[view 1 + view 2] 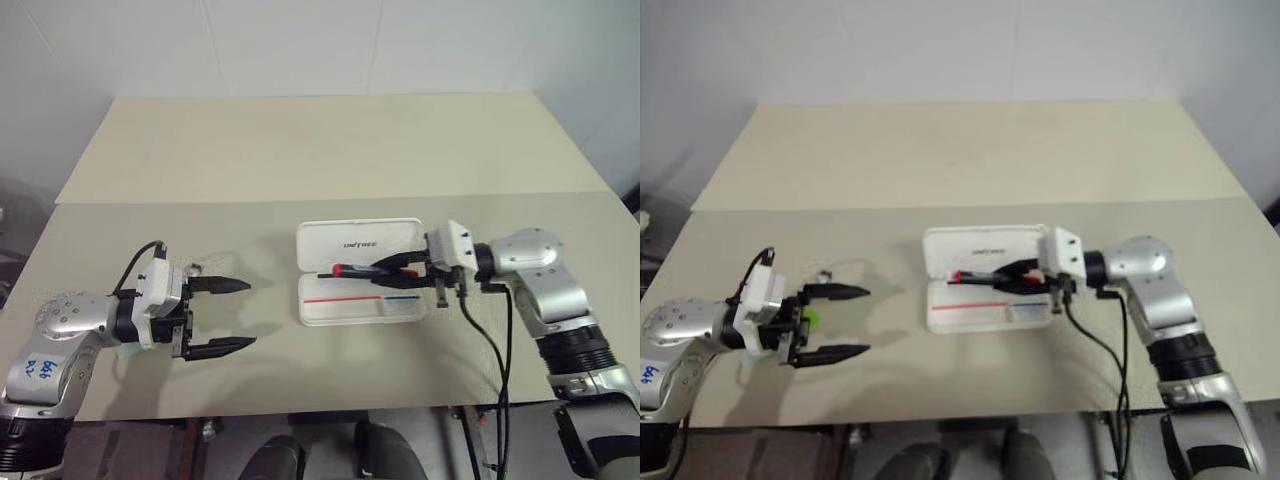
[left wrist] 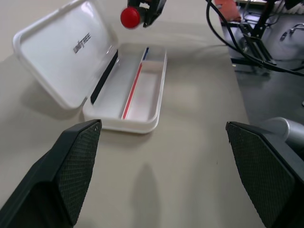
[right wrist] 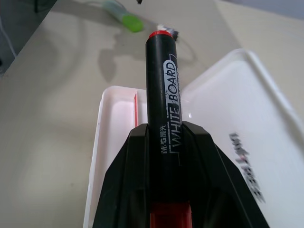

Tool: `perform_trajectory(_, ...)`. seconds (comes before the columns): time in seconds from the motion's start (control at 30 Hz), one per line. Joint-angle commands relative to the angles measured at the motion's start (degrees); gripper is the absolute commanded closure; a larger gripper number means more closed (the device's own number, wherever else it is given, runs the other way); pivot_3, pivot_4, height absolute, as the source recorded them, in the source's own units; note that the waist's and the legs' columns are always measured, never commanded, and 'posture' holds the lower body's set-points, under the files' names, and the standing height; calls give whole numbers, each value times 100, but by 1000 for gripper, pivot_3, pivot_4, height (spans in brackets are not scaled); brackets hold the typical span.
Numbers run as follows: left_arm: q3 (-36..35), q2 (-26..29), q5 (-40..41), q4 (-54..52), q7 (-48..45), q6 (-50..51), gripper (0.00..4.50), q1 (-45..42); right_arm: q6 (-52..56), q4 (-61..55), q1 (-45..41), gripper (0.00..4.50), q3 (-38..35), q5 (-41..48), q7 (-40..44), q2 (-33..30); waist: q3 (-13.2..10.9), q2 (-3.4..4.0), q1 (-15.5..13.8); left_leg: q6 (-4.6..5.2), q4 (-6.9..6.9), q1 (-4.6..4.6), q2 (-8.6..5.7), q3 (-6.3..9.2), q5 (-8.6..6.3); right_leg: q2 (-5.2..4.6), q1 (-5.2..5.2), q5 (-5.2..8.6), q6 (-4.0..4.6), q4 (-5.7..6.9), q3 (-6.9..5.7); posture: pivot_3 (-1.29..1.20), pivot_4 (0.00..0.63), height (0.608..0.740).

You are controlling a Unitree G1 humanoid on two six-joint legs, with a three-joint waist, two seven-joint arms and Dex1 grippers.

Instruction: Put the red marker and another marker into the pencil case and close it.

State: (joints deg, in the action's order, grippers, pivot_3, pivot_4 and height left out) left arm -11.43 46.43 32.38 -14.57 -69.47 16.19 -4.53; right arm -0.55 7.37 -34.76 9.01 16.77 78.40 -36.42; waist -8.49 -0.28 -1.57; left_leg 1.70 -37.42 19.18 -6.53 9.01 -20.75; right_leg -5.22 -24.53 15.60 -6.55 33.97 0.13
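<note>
A: Our right gripper [image 1: 392, 267] reaches in from the right, its fingers clamped on the red marker [image 1: 352, 269], held level above the pencil case [image 1: 360, 272].

B: The case lies open, no marker in its tray. Our left gripper [image 1: 226, 315], fingers wide, hovers well left; another marker [image 1: 809, 319] lies beside it.

Beige table with an open case and a green marker

The pale table [image 1: 300, 150] has a seam running across its middle. The white pencil case [image 1: 360, 300] lies open on it toward four o'clock of centre, lid back flat. The light-green marker [image 1: 808, 318] lies well apart, out toward eight o'clock.
</note>
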Motion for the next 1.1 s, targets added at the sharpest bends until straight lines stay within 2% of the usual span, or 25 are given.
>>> perform_trajectory(0.03, -150, 133, 95, -307, 95, 136, 0, 76, -91, 41, -208, 3897, 95, -160, -49, 99, 0, 0, 18, 1, -1, 1, -1, -3, -1, 0, -1, -2, 2, 1, -2, 0, 150, 740)
perform_trajectory(0.2, -171, 91, 86, -386, 185, 91, 0, 157, -355, 485, -456, 3897, 470, -810, -274, 308, 1, -1, 54, 6, 0, -2, -1, -12, -3, -2, -3, -6, 8, -2, -19, 0, 150, 740)
perform_trajectory(0.5, -160, 65, 99, -428, 292, 85, 0, 151, -664, 792, -550, 3897, 522, -1070, -351, 367, 1, -2, 53, 5, -5, -1, 2, -12, -3, -5, -2, -7, 9, -1, -38, 0, 150, 740)
perform_trajectory(0.83, -93, 40, 98, -391, 358, 87, 0, 19, -461, 557, -543, 237, 364, -775, -360, 459, 1, -2, 68, 5, -7, -2, 3, -13, -3, -4, -2, -7, 10, 1, -40, 0, 150, 740)
perform_trajectory(0.87, -100, 37, 99, -394, 362, 82, 0, 26, -362, 482, -535, 47, 326, -682, -355, 479, 1, -2, 74, 5, -8, -2, 3, -13, -3, -4, -2, -7, 10, 1, -40, 0, 150, 740)
perform_trajectory(0.97, -196, -4, 81, -441, 489, 60, 0, 109, 448, -209, -376, 47, -25, 302, -112, 435, 0, 1, 81, 5, -7, 0, 4, -11, -3, -5, -3, -7, 10, 0, -43, 0, 150, 740)
perform_trajectory(1.1, -531, -140, 12, -591, 832, -45, 0, 486, 1237, -1083, -45, 47, -529, 1318, 243, 0, 1, -1, 65, 7, -9, 0, 7, -5, -4, -6, -1, -9, 14, 1, -55, 0, 150, 740)
